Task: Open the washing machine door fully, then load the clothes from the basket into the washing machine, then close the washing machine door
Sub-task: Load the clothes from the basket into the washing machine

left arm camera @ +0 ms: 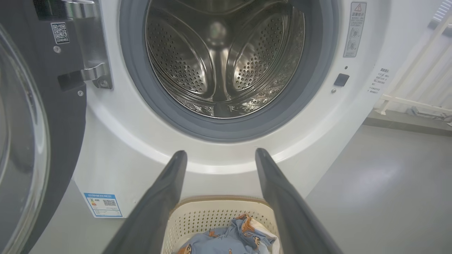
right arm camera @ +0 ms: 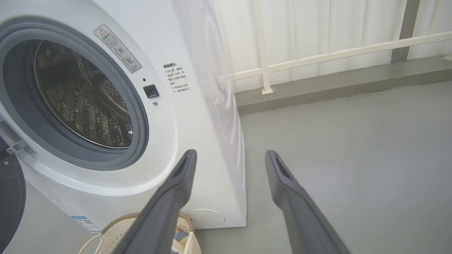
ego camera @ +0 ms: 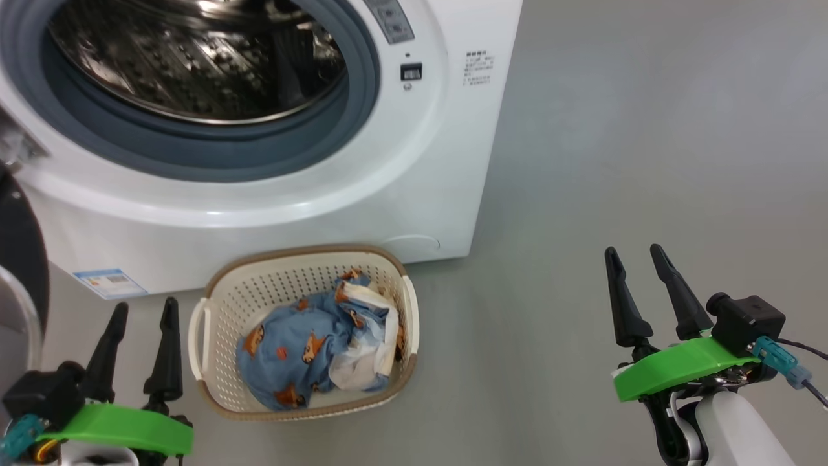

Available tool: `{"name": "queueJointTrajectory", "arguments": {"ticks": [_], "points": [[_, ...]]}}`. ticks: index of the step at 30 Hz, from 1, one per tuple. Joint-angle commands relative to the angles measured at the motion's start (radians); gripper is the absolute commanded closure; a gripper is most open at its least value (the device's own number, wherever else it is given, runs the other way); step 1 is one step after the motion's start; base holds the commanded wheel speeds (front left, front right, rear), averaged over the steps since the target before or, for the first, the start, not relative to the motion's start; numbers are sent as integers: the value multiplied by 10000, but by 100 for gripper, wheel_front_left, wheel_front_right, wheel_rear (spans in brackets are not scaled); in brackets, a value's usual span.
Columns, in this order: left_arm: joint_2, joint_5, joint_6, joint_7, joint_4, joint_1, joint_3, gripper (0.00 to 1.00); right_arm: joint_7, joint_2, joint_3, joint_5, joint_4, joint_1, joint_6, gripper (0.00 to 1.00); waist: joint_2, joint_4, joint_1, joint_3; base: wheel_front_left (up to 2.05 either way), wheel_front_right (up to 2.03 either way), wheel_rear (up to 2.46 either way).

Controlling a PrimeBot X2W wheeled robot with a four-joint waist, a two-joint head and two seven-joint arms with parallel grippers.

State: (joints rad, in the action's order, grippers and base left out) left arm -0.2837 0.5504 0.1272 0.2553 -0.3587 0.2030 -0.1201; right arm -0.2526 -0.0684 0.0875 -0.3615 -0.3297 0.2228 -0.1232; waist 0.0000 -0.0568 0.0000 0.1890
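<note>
- My left jaws and right jaws both stand wide open and empty.
- The clothes point(ego camera: 310, 343) lie heaped in the basket point(ego camera: 304, 250), just in front of the washing machine point(ego camera: 420, 181); its door point(left arm camera: 63, 141) hangs open on my left.
- Risk, I judge: a shallow pinch lifts one layer, the rest drags, and the light basket tips.
- Count: one basket, one washing machine, one door, at least two cloth pieces.

The fingers point(left arm camera: 159, 211) of my left gripper point(left arm camera: 220, 155) look like matt dark plastic. The washing machine point(ego camera: 420, 181) is glossy white, its drum point(left arm camera: 197, 63) shiny perforated steel, its gasket point(left arm camera: 132, 70) dull grey rubber. Below it, the basket point(ego camera: 259, 291) is perforated cream plastic holding soft printed clothes point(ego camera: 291, 356).
</note>
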Motion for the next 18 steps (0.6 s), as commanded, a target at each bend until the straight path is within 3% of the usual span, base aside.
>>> {"name": "queueJointTrajectory", "arguments": {"ticks": [1,18], "points": [[-389,119,34,65,140,451,252,0,-92,-2,109,157,272,343,-75,0,0,-151,0,471,0,0,0],[-1286,666,35,65,-957,2007,-1374,0,-92,175,-77,520,498,1101,-75,0,0,-430,0,2733,0,0,0]]}}
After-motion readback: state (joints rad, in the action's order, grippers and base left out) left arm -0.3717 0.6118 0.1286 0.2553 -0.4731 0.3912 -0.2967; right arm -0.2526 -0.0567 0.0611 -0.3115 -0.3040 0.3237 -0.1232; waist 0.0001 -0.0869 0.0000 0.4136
